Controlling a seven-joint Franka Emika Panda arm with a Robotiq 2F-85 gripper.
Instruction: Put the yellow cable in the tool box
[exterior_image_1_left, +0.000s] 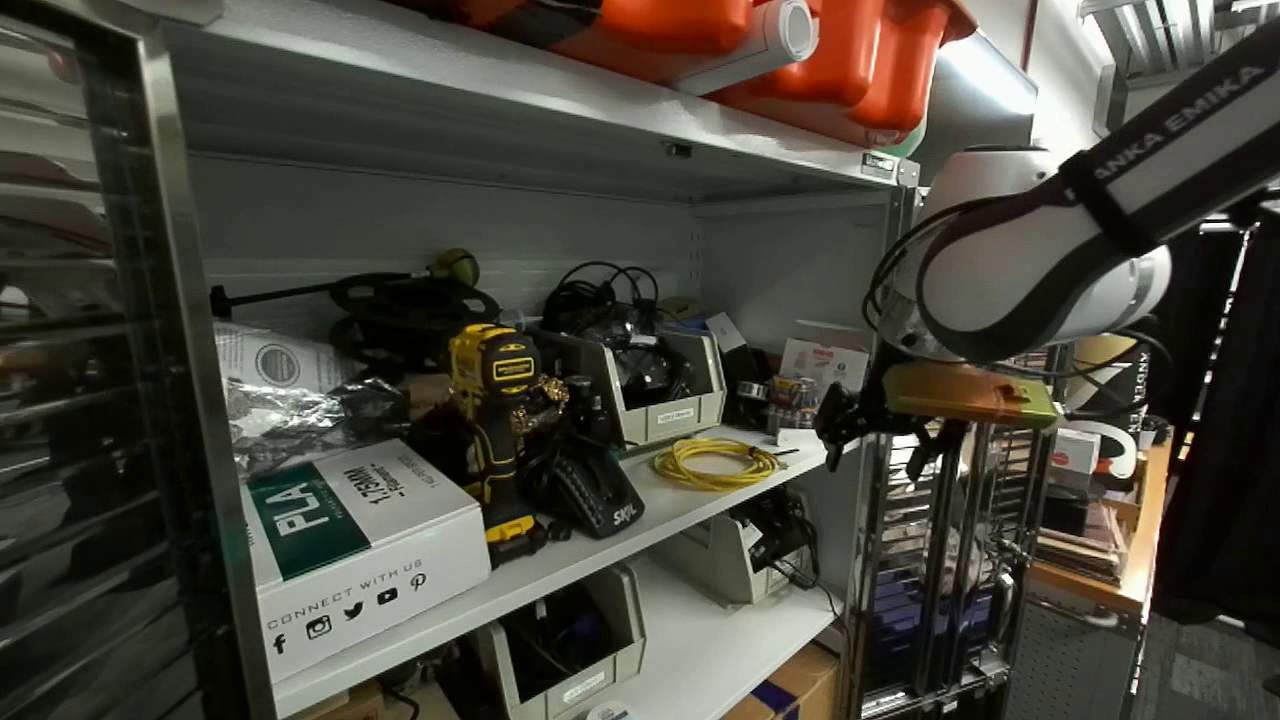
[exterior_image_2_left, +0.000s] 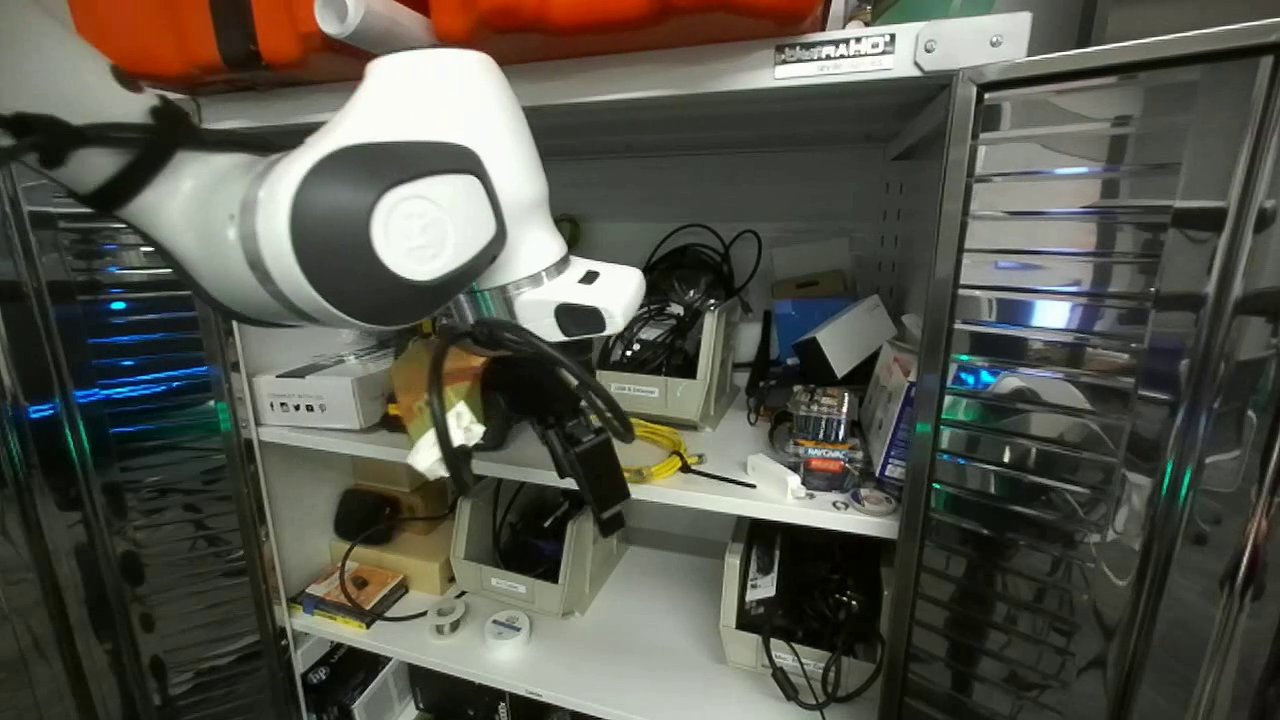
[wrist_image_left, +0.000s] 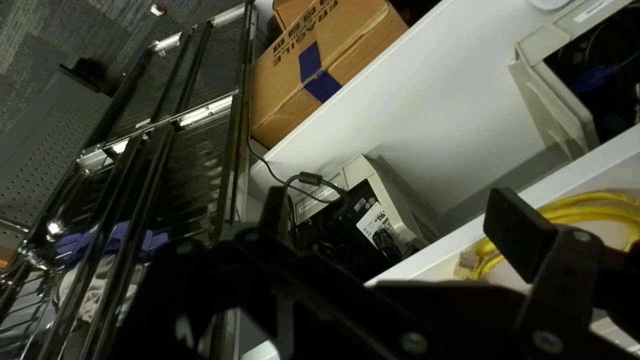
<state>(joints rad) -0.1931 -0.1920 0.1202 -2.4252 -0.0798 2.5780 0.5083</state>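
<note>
Nothing was done yet AFAICT: thin bright-yellow coiled cable (exterior_image_1_left: 718, 483) lay on flat white shelf (exterior_image_1_left: 658, 505) just in front of pale-grey plastic bin (exterior_image_1_left: 675, 415) (prob. the tool box), black two-finger gripper (exterior_image_1_left: 876, 462) hung empty w/ jaws spread wide, so grasp, lift & drop-in all remained.

Matt and glossy surfaces.
Orange case (exterior_image_1_left: 840, 60), glossy plastic; yellow cable (exterior_image_1_left: 700, 482), smooth plastic; box (wrist_image_left: 352, 52), matt cardboard; cabinet door (exterior_image_2_left: 1090, 380), reflective.

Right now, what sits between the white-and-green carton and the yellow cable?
Between carton and yellow cable are a power tool and a black SKIL item, in an exterior view.
</note>
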